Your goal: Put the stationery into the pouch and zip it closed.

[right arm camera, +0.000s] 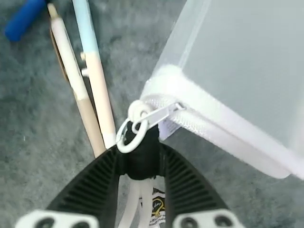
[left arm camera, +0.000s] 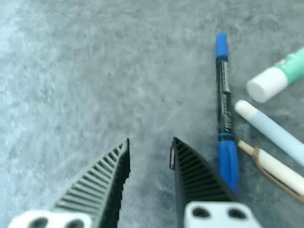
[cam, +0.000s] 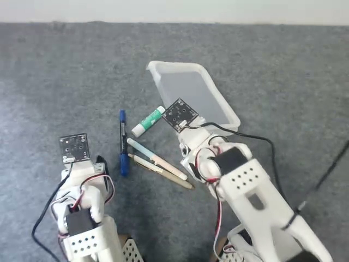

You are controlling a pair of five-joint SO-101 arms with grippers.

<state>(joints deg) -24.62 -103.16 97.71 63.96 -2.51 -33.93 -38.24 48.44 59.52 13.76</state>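
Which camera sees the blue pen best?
The left wrist view: the blue pen lies close and large, nearly end to end. The high view shows it whole but small; the right wrist view catches just one blue end.

Pouch (right arm camera: pixel 237 61) — far end off-frame

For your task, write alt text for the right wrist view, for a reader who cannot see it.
The gripper clamps a black tab ringed to the zip pull at a corner of the clear pouch. Two pens lie beside it on carpet, a blue marker beyond.
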